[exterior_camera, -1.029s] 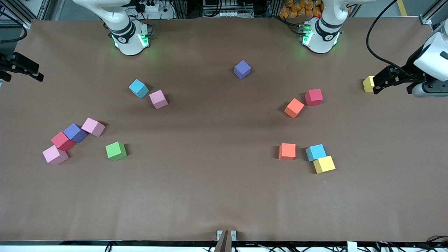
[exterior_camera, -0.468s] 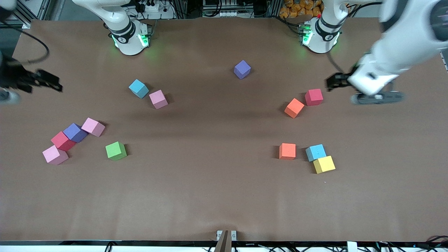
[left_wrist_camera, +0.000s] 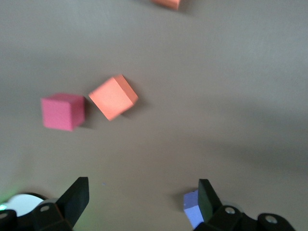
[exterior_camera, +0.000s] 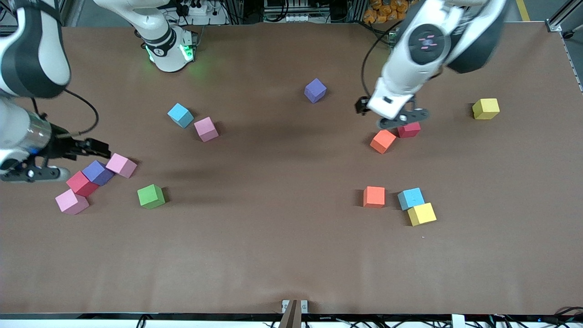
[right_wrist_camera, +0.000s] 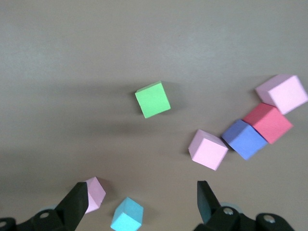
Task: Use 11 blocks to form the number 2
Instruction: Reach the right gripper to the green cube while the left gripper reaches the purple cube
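Observation:
Foam blocks lie scattered on the brown table (exterior_camera: 282, 255). A purple block (exterior_camera: 315, 90) lies alone. An orange block (exterior_camera: 382, 140) touches a red block (exterior_camera: 410, 130). My left gripper (exterior_camera: 360, 105) hangs open and empty over the table between these, and its wrist view shows the orange block (left_wrist_camera: 113, 97) and red block (left_wrist_camera: 62, 111). My right gripper (exterior_camera: 101, 148) is open and empty beside a cluster of pink (exterior_camera: 121, 165), purple (exterior_camera: 97, 172), red (exterior_camera: 82, 183) and pink (exterior_camera: 71, 201) blocks. A green block (exterior_camera: 150, 196) sits near that cluster.
Light blue (exterior_camera: 180, 115) and pink (exterior_camera: 206, 129) blocks sit near the right arm's base (exterior_camera: 168, 50). An orange (exterior_camera: 374, 197), a light blue (exterior_camera: 411, 198) and a yellow (exterior_camera: 421, 214) block lie nearer the front camera. A lone yellow block (exterior_camera: 485, 109) lies toward the left arm's end.
Both arms have swung in over the table. The left gripper went from the lone yellow block toward the orange and red pair. The right gripper came in beside the pink, purple and red cluster.

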